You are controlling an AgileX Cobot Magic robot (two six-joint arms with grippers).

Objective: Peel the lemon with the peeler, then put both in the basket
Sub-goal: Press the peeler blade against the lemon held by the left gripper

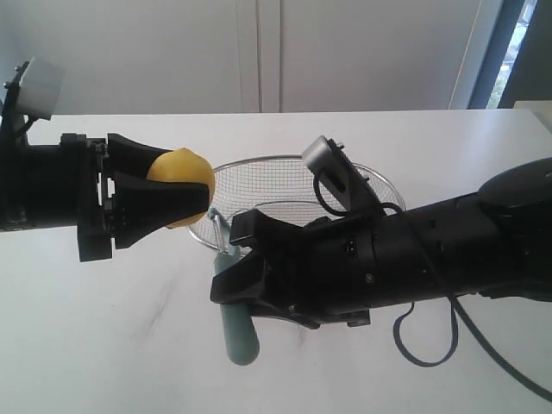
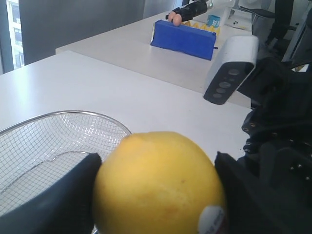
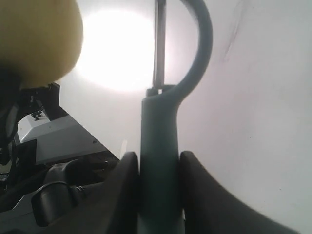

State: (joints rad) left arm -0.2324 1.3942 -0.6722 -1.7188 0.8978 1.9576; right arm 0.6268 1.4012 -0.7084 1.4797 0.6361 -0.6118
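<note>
My left gripper (image 1: 177, 197) is shut on the yellow lemon (image 1: 183, 183), held in the air left of the basket (image 1: 259, 185). In the left wrist view the lemon (image 2: 158, 183) fills the space between the black fingers (image 2: 58, 200), its sticker (image 2: 213, 220) facing the camera. The right gripper (image 1: 237, 263) is shut on the teal peeler's handle (image 1: 239, 332), which hangs below the jaws in front of the basket. In the right wrist view the peeler (image 3: 161, 161) stands between both fingers (image 3: 119, 195), its looped head and blade (image 3: 159, 44) pointing toward the lemon (image 3: 39, 39).
The silver wire basket (image 2: 53, 141) sits on the white table (image 1: 129, 345) behind the right arm. A blue box (image 2: 184, 40) rests on a farther table. The right arm's white wrist camera (image 2: 231, 68) hangs close to the lemon.
</note>
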